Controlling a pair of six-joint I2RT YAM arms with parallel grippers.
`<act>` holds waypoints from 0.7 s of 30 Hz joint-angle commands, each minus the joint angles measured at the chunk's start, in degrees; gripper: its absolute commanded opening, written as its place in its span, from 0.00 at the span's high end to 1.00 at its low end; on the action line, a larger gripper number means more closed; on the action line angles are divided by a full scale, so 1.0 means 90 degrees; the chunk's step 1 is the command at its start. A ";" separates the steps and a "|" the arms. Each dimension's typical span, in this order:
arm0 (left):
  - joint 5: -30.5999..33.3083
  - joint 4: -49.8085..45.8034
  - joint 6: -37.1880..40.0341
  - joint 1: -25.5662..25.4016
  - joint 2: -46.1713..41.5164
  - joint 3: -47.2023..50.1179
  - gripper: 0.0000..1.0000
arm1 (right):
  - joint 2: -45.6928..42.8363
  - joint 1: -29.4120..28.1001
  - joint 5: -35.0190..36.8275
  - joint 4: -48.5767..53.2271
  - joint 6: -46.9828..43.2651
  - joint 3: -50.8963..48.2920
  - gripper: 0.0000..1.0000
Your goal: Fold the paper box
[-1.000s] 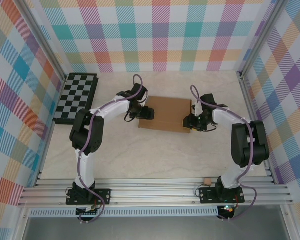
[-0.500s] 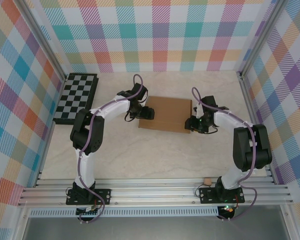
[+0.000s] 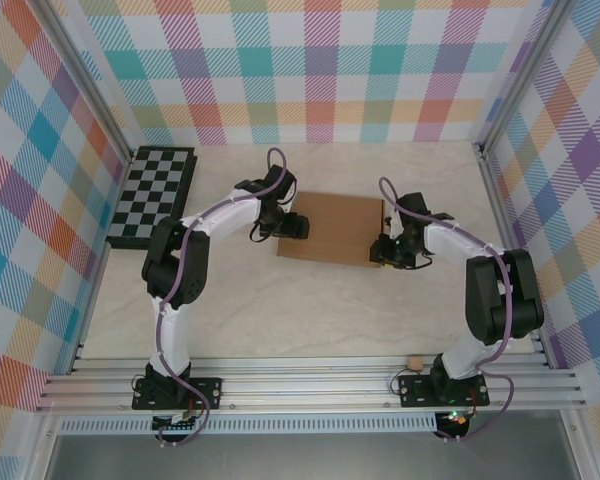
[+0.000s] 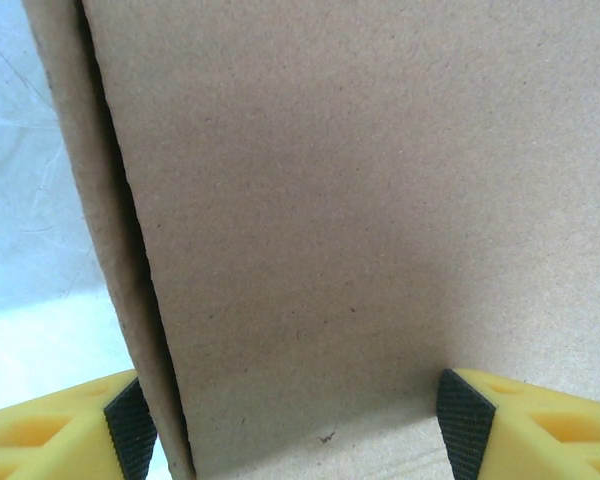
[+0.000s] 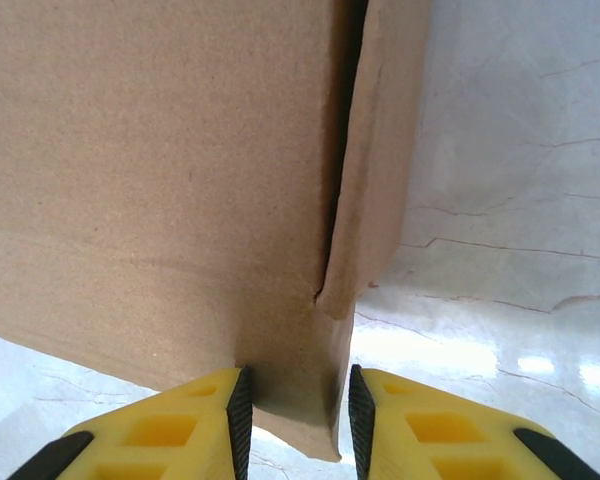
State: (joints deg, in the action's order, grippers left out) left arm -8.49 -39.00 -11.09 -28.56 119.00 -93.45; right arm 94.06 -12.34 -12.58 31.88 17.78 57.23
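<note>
Locate the left gripper (image 3: pixel 298 225) at the left edge of the paper box (image 3: pixel 335 228) and the right gripper (image 3: pixel 383 249) at the near corner of its right edge. Read the left jaws as released. In the left wrist view, note the black pads (image 4: pixel 130 440) spread wide, with the brown panel lying across the whole span and running on past one finger. Note also a narrow side flap beside the other pad, set off from the panel by a dark slit. Read the right jaws as drawn narrow around a corner of the box. In the right wrist view, note one pad (image 5: pixel 240 405) against the cardboard, a sliver of gap at the other, and a folded side flap between the two. Treat a firm clamp here as impossible to tell. Next, note the checked walls (image 3: pixel 320 70) in many colours, enclosing the cell at the far end and on both sides. Find the pale marbled table (image 3: pixel 280 310) below them, with aluminium rails (image 3: pixel 310 385) along its near edge carrying both arm bases. Find the paper box lying flat on the far half of the table, midway across, directly between the two grippers, with its plain brown top panel facing up. Find the black-and-grey chessboard (image 3: pixel 155 195) flat in the far left corner, to the left of the box and well apart from it. Finally, find a tiny brown cardboard scrap (image 3: pixel 414 361) at the near edge, just beside the right arm's base.
</note>
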 commanded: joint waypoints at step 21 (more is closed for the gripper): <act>0.0289 -0.0412 -0.0008 0.0102 0.0464 -0.0072 0.25 | 0.0325 -0.0141 0.1097 0.0725 0.0810 -0.0179 0.74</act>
State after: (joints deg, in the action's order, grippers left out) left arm -8.56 -39.46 -11.11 -28.34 119.79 -94.41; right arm 96.20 -13.32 -10.52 33.89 23.11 59.37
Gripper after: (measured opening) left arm 0.750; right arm 0.260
